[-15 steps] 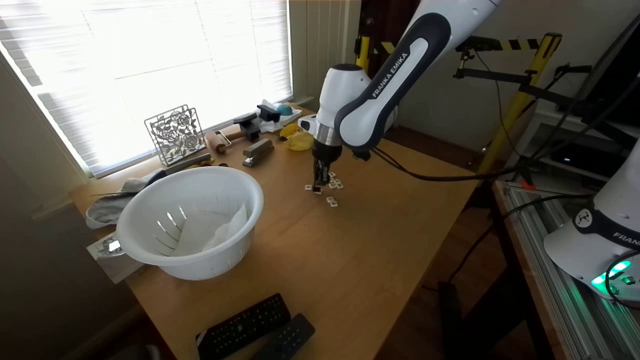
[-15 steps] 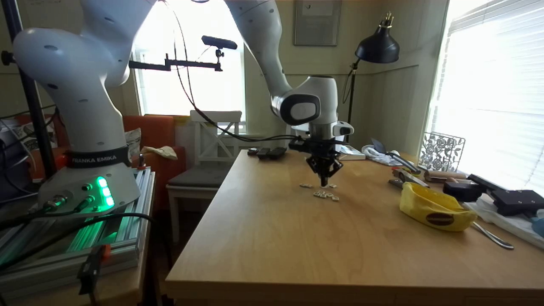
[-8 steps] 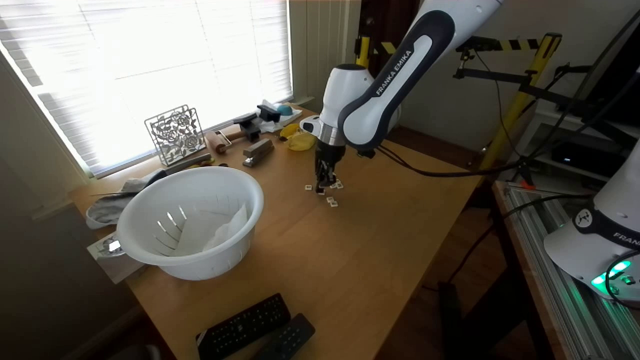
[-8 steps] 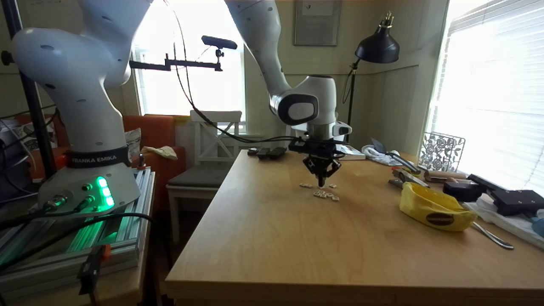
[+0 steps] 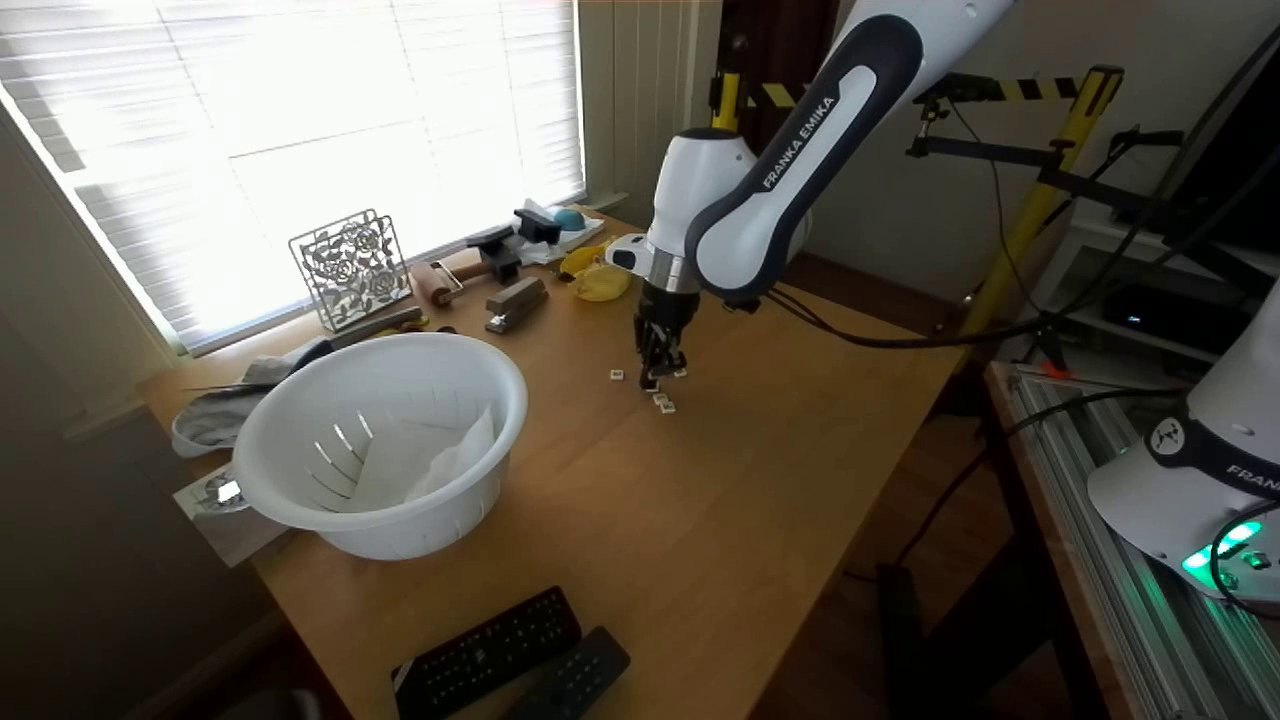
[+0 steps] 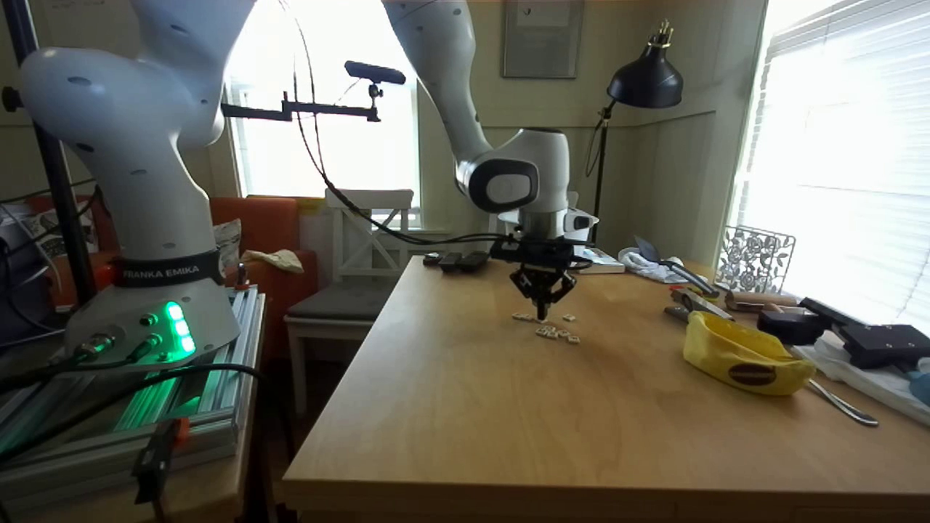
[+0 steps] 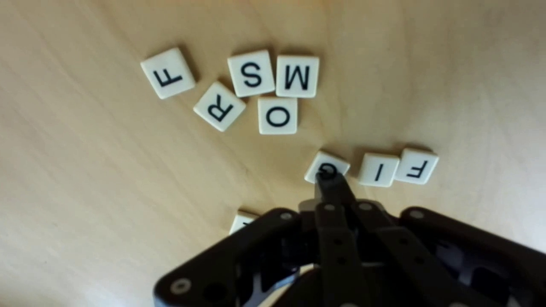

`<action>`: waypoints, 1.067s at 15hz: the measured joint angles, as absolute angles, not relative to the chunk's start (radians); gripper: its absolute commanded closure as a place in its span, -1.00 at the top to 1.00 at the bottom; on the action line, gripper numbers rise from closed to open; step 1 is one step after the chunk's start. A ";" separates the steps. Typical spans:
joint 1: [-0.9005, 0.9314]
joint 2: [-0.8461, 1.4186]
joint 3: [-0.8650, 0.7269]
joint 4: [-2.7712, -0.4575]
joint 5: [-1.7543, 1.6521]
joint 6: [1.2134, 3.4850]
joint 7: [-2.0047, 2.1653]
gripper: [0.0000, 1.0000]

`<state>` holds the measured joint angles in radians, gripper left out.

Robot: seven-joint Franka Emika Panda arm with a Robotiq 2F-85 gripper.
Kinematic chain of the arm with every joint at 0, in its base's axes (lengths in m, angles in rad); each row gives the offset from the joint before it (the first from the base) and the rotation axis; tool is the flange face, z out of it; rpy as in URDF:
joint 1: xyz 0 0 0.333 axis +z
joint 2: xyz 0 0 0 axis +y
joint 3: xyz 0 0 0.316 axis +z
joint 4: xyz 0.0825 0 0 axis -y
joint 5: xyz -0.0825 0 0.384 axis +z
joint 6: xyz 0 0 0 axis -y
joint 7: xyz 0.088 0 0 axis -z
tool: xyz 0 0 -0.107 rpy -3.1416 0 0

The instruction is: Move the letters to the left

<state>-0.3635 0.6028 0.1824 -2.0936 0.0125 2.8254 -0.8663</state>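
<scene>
The letters are small white tiles with black characters, flat on the wooden table. In the wrist view a loose group holds an F tile (image 7: 168, 73), an S tile (image 7: 251, 73), an M tile (image 7: 297, 76), an R tile (image 7: 219, 106) and an O tile (image 7: 277, 116). An I tile (image 7: 379, 169) touches another F tile. My gripper (image 7: 331, 177) is shut, its tip on the G tile (image 7: 320, 162), partly covering it. Another tile (image 7: 242, 222) is half hidden by the gripper. The gripper points down among the letters (image 5: 664, 403) (image 6: 548, 333) in both exterior views.
A white bowl (image 5: 380, 345) and black remotes (image 5: 490, 655) stand on the table (image 5: 740, 480). A stapler (image 5: 516, 303), a wire block (image 5: 352, 270) and a yellow object (image 6: 748, 356) lie along the window side.
My gripper has moved along the table toward the robot-base side, staying low and shut. The tile under its tip has slid with it, closer to the pair of tiles. Other tiles look unmoved.
</scene>
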 measured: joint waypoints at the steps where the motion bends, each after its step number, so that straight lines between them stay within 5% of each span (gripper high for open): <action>1: -0.363 0.601 0.183 -2.097 0.013 2.825 -0.876 -1.00; 16: -0.363 0.587 0.183 -2.120 0.013 2.825 -0.926 -1.00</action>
<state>-0.3630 0.5867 0.1828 -2.1202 0.0125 2.8251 -0.9258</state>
